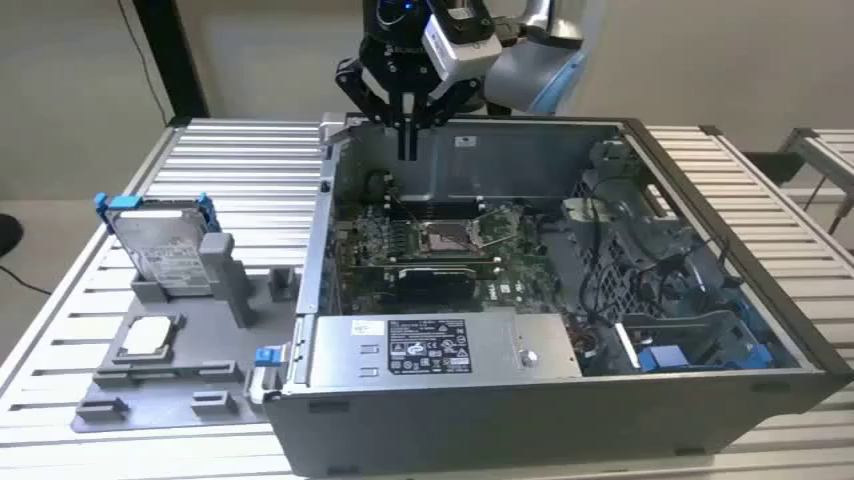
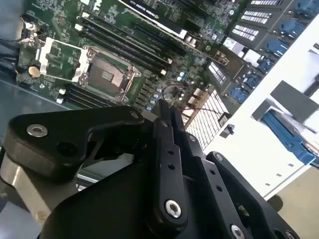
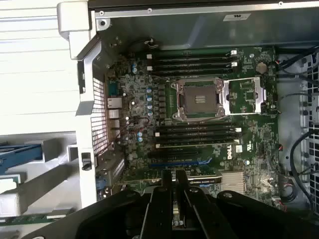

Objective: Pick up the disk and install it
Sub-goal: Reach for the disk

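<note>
Over the case point(image 1: 534, 150), our gripper point(image 1: 407, 150) is pinched closed and holds nothing. The disk point(image 1: 163, 245) stands in its stand point(image 1: 238, 280), well apart. We should open wide and grab its top straight.

disk point(image 1: 158, 240) base hidden by holder point(image 1: 222, 272), arm point(image 1: 534, 60) cropped

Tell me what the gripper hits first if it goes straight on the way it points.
Most likely the motherboard inside the open computer case: the shut gripper points down into it, its tips over the board's expansion slots in the first wrist view. Depth is unclear; the case wall is close.
</note>
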Available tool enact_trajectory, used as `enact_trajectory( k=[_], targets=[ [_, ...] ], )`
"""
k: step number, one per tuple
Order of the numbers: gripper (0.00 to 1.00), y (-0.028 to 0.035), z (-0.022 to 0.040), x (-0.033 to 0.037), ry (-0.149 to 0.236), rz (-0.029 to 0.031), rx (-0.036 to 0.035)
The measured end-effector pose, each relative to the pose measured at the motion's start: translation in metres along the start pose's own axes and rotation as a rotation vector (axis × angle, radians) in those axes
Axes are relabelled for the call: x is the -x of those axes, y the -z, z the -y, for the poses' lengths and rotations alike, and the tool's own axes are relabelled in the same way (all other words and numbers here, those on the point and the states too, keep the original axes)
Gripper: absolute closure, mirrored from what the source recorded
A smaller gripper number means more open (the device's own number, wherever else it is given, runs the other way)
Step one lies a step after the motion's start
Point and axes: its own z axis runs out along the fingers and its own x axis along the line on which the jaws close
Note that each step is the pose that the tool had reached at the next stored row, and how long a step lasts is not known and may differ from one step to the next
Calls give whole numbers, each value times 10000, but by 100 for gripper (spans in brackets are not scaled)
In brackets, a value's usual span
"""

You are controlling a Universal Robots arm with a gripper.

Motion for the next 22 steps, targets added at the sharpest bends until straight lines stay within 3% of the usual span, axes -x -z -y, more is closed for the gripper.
enact_trajectory(
  k=[22],
  targets=[
    [100,0,-2,0,1,20,-22]
  ],
)
